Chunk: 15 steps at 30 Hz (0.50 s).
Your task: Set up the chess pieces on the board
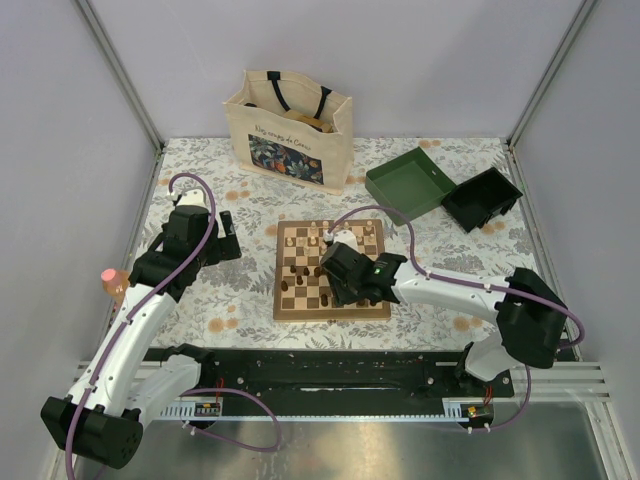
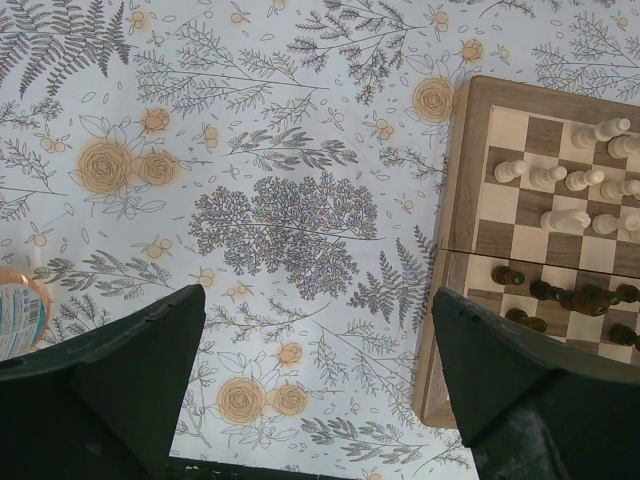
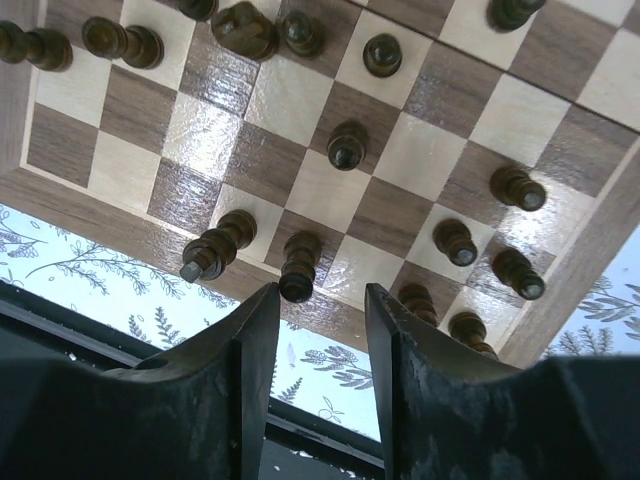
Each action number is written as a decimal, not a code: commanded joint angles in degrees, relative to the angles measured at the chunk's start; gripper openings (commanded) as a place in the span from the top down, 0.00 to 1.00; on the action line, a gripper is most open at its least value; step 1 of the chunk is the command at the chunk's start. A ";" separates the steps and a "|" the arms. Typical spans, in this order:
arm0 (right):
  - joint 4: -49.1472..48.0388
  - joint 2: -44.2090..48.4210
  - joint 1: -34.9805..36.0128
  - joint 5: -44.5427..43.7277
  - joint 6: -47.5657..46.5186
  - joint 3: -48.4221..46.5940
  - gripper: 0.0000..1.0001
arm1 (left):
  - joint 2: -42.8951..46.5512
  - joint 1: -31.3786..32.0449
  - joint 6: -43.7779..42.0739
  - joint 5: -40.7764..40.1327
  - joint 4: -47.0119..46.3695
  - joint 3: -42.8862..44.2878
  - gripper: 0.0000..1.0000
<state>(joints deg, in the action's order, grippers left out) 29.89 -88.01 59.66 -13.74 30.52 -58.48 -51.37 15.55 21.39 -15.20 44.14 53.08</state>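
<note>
The board (image 1: 375,308) lies at the table's middle, with pale pieces (image 1: 303,239) on its far rows and dark pieces (image 1: 303,283) on its near rows. My right gripper (image 1: 338,290) hovers over the board's near part. In the right wrist view its jaws (image 3: 320,300) stand open and empty above the near edge, just past a standing dark piece (image 3: 299,266). More dark pieces (image 3: 347,146) stand around. My left gripper (image 1: 228,238) is open and empty over the cloth, left of the board (image 2: 455,200). Pale pieces (image 2: 565,180) and dark pieces (image 2: 580,298) show at its right.
A tote bag (image 1: 290,125) stands at the back. A green box (image 1: 408,182) and its black half (image 1: 483,197) lie at the back right. A bottle with a pink cap (image 1: 112,281) stands at the left edge, also in the left wrist view (image 2: 18,310).
</note>
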 commanded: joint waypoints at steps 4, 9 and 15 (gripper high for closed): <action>1.40 7.41 0.46 -9.45 -2.75 -3.57 0.47 | 0.84 -0.26 -0.29 1.05 -1.07 0.18 0.01; 0.35 6.71 -0.42 -8.42 -3.54 -5.59 0.44 | 1.01 -0.35 -0.29 1.05 -1.07 0.18 0.01; 0.34 0.65 -0.95 -3.76 -3.45 -11.21 0.44 | 1.28 -0.26 -0.29 1.31 -1.16 0.09 0.01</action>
<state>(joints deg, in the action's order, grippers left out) 31.14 -83.99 59.20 -19.81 27.77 -64.75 -51.35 15.55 21.39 -14.79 44.14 53.08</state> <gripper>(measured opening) 0.557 0.988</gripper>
